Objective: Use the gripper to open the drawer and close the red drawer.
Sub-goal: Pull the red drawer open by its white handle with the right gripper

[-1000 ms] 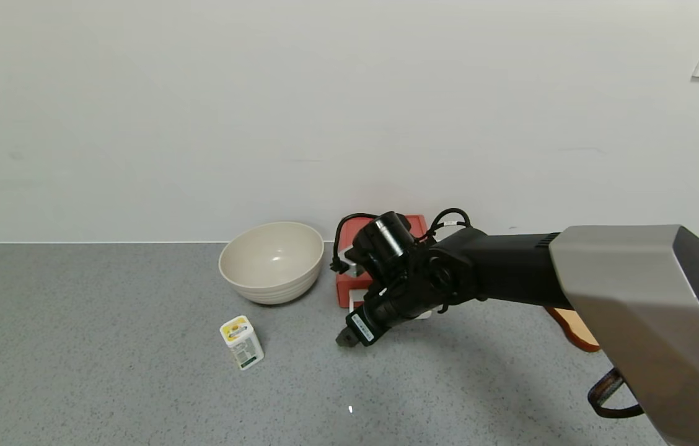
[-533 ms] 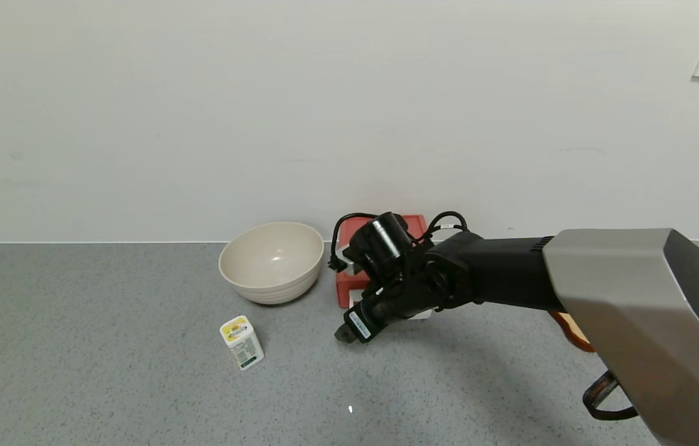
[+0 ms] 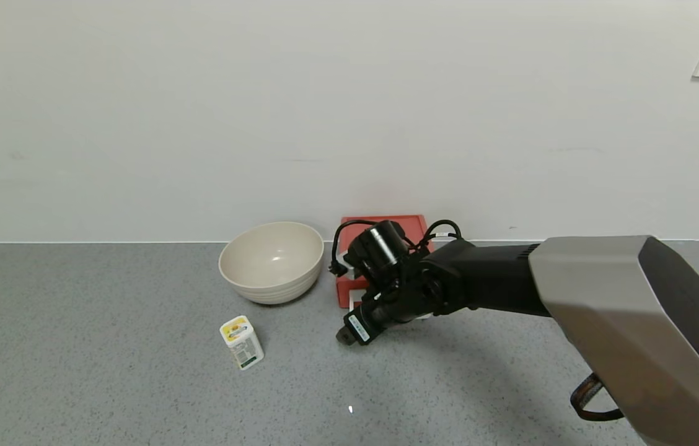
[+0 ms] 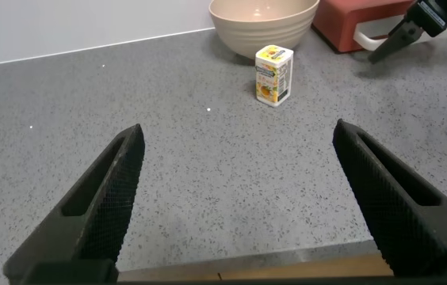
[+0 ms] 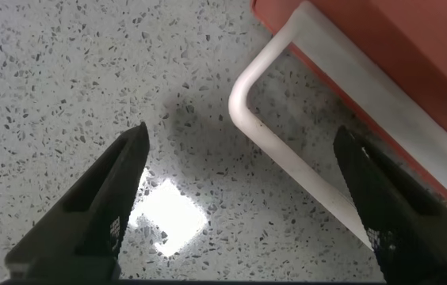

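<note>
The salmon-red drawer lies flat on the grey counter against the wall, right of the beige bowl. Its white loop handle sticks out toward me. My right gripper hangs low over the counter just in front of the drawer, jaws wide open. In the right wrist view the handle's corner and bar lie between the two fingers, the bar running up to the right one. The drawer's red front fills that view's corner. My left gripper is open and empty over bare counter, far from the drawer.
A beige bowl stands left of the drawer. A small white and yellow box stands in front of the bowl. A wooden object lies at the right, hidden in the head view by my right arm.
My right arm has sunk a little and drawn slightly back toward the drawer; more of the drawer's top shows behind the wrist. The drawer, bowl and box have not moved.
</note>
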You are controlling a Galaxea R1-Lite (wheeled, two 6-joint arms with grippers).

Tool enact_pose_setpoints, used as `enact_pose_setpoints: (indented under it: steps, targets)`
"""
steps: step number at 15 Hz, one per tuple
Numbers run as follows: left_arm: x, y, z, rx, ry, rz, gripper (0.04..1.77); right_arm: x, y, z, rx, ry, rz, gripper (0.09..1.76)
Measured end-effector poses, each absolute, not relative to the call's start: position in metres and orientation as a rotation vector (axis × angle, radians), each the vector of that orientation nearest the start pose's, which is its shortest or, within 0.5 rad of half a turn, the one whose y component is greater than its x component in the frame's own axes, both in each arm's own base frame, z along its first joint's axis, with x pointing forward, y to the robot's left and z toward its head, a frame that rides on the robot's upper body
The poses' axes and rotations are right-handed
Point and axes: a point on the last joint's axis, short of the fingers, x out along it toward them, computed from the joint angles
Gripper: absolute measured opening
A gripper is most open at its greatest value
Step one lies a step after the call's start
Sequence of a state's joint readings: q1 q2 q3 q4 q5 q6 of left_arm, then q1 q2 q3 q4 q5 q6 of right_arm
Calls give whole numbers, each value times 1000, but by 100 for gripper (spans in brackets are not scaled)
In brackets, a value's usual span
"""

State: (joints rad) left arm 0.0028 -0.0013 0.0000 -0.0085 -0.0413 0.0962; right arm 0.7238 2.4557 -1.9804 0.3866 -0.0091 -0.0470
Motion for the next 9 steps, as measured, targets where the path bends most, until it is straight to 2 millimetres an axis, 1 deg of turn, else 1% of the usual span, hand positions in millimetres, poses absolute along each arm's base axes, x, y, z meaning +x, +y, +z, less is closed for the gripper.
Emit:
enact_pose_setpoints:
  steps: [9]
  targets:
    - [-23,-1,76,96,-12,-38,172,361,325,98,-347,847,695,171]
